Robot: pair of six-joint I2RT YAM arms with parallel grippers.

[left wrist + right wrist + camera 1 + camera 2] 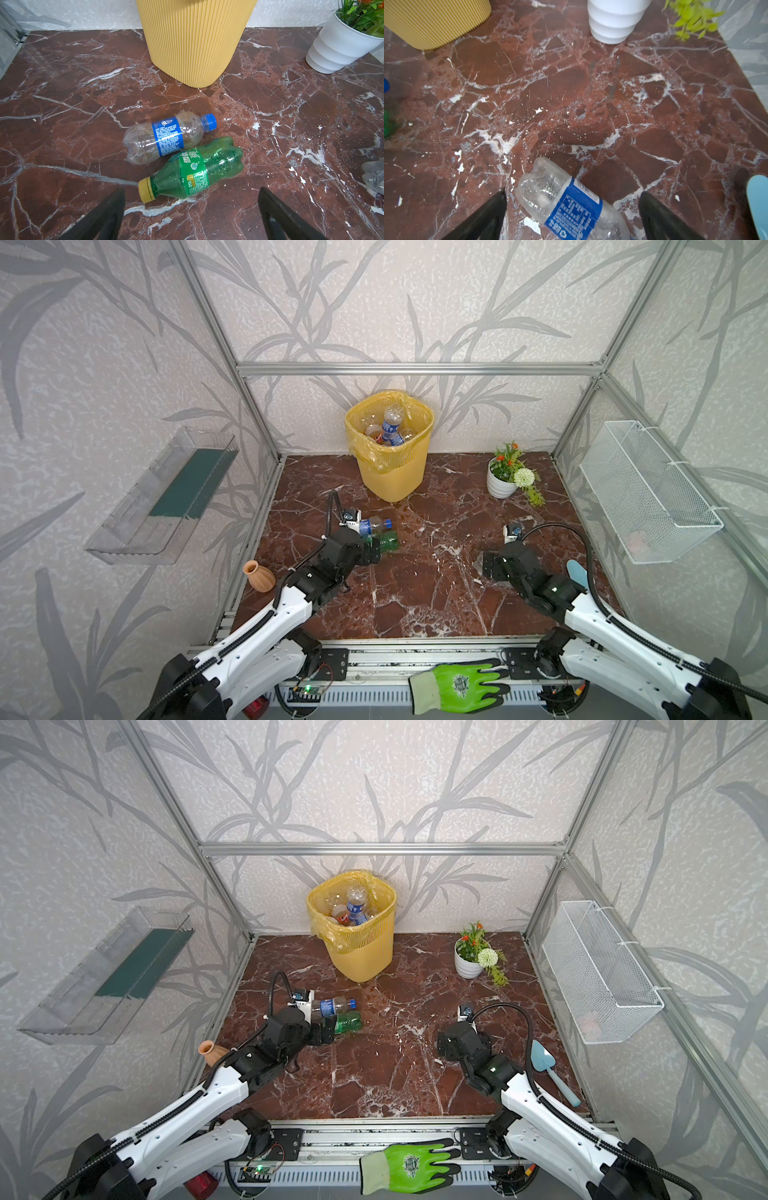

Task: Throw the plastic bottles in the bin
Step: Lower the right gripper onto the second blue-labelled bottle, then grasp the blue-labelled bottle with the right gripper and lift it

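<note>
Left claw point(192, 193) is spread wide and holds nothing. A green plastic bottle with a yellow cap and green label point(195, 170) lies on its side on the red-brown marble-pattern table point(62, 104). Its cap end sits below and ahead of the claw's fingers, with no contact visible. A clear plastic bottle with a blue label and blue cap point(166, 137) lies right against it on the bin side, its cap pointing the opposite way.

Right claw point(572, 192) is also spread, pinching nothing. A crumpled clear plastic bottle with a blue label point(571, 203) lies flat on the table below its fingers. They don't touch it.

The tall yellow ribbed plastic bin with a yellow bag liner point(390, 472) stands upright at the back of the table by the wall. Several clear bottles point(392, 427) are inside, one blue-labelled bottle poking up.

A white ribbed flower pot with plants point(500, 485) stands to the right of the bin, well apart. A small terracotta vase point(261, 576) is at the left table edge, a light blue trowel point(548, 1065) at the right edge.
</note>
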